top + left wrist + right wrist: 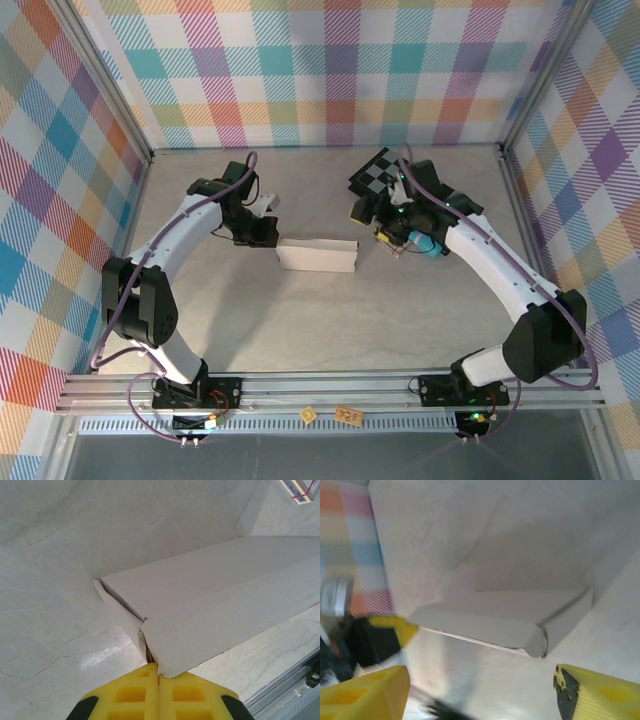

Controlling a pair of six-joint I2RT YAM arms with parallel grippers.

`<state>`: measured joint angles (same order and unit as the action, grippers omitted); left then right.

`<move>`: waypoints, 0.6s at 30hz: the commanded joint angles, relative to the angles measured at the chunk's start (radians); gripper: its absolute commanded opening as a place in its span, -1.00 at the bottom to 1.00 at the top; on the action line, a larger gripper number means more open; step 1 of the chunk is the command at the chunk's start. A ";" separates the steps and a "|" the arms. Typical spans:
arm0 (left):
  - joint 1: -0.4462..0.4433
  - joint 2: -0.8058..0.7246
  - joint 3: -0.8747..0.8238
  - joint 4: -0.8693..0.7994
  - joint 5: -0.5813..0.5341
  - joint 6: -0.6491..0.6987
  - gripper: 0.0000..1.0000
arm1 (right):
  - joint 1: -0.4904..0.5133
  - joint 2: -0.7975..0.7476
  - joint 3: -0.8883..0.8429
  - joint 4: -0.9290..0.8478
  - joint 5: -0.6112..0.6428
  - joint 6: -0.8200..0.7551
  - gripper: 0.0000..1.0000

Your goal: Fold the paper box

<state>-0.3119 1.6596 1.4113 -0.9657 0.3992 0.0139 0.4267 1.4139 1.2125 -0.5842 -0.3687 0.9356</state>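
Cardboard this thin should weigh almost nothing and slide easily on the smooth, marble-patterned counter [300,330], so the paper box [317,255] will likely skid unless one end is braced while the other is worked. It lies near the middle of the counter, between the two arms: a long, flat-topped rectangular shape with matt white panels and crisp creases. In the left wrist view its near end gapes slightly, a side panel and a top panel meeting loosely at the corner. The sheet looks stiff along its folds but springy, and apt to crumple if pinched hard, so I judge the flap edges and end corners better places to take hold than the broad faces. The left end effector [159,677] has its yellow moulded fingertips [125,695] pressed together right at that loose corner, touching it; whether a sliver of cardboard is nipped between them I cannot tell. The right end effector [477,680] stands wide, fingers well apart, facing the rounded flap at the box's other end without touching it. A checkered board [375,180] lies on the counter beyond that arm's wrist.
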 commanded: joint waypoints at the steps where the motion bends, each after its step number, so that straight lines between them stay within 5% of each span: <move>1: -0.009 0.043 -0.005 -0.051 -0.048 -0.017 -1.00 | 0.000 -0.032 -0.182 0.235 -0.198 0.587 0.55; 12: -0.010 0.061 0.020 -0.061 -0.046 -0.013 -1.00 | -0.009 -0.047 -0.415 0.685 -0.190 0.891 0.64; 18: -0.009 0.065 0.030 -0.066 -0.049 -0.013 -1.00 | -0.011 -0.031 -0.366 0.589 -0.208 0.812 0.45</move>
<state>-0.3126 1.6821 1.4391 -0.9695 0.3954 0.0139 0.4152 1.3682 0.8196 -0.0074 -0.5549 1.7435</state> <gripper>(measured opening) 0.047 0.738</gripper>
